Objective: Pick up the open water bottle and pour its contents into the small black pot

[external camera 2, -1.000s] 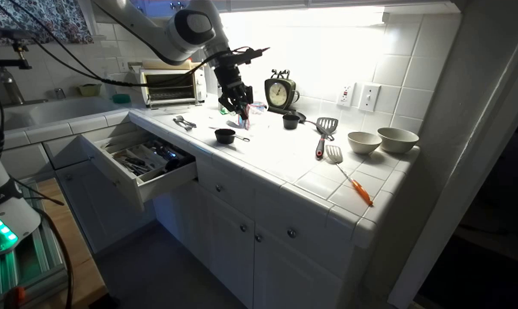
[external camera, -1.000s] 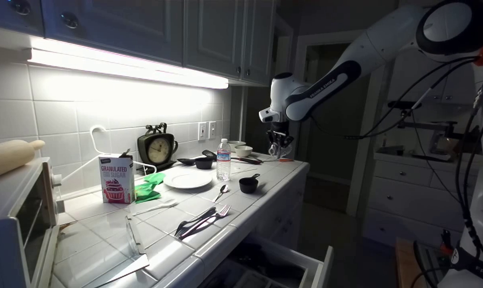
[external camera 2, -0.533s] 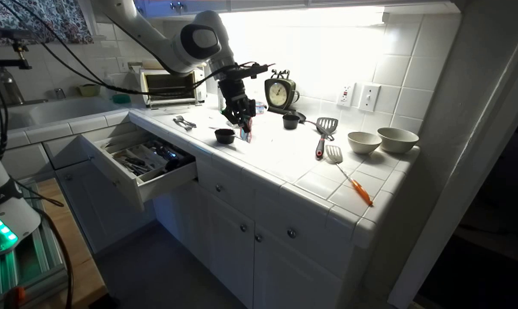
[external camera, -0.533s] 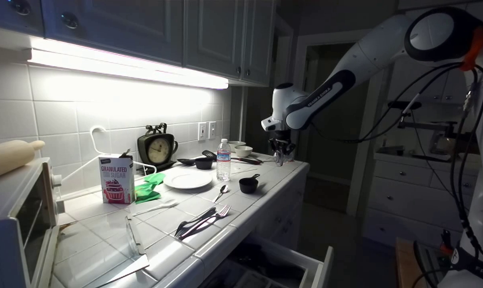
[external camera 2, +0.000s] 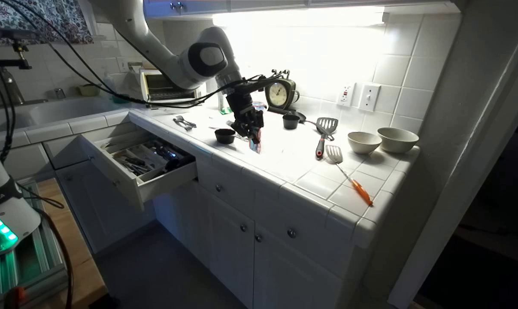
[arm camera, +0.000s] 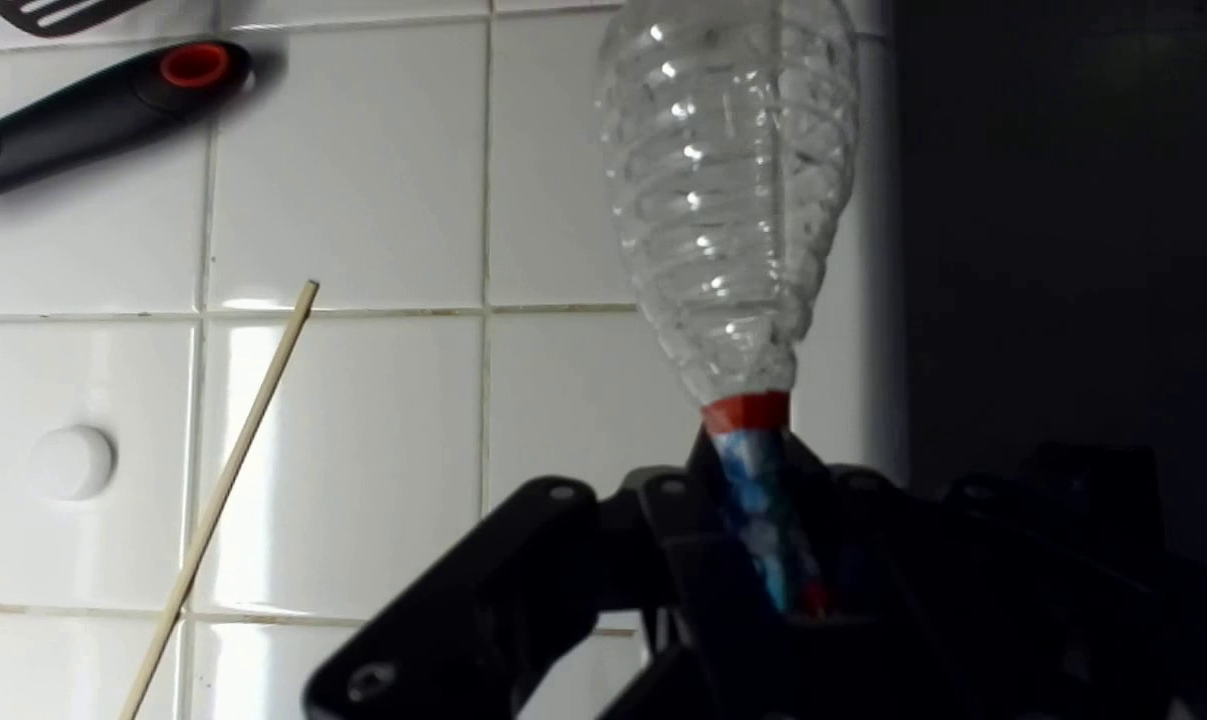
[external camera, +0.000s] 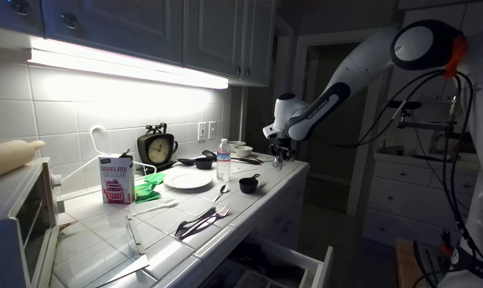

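The gripper (arm camera: pixel 758 466) has a clear water bottle (arm camera: pixel 728 200) clamped between its fingers over the countertop (arm camera: pixel 363 420), near a thin stick (arm camera: pixel 221 500). A capped bottle (external camera: pixel 223 164) stands between a white plate (external camera: pixel 187 180) and a handled black pot (external camera: pixel 248 185); another black pot (external camera: pixel 204 163) sits near the plate.
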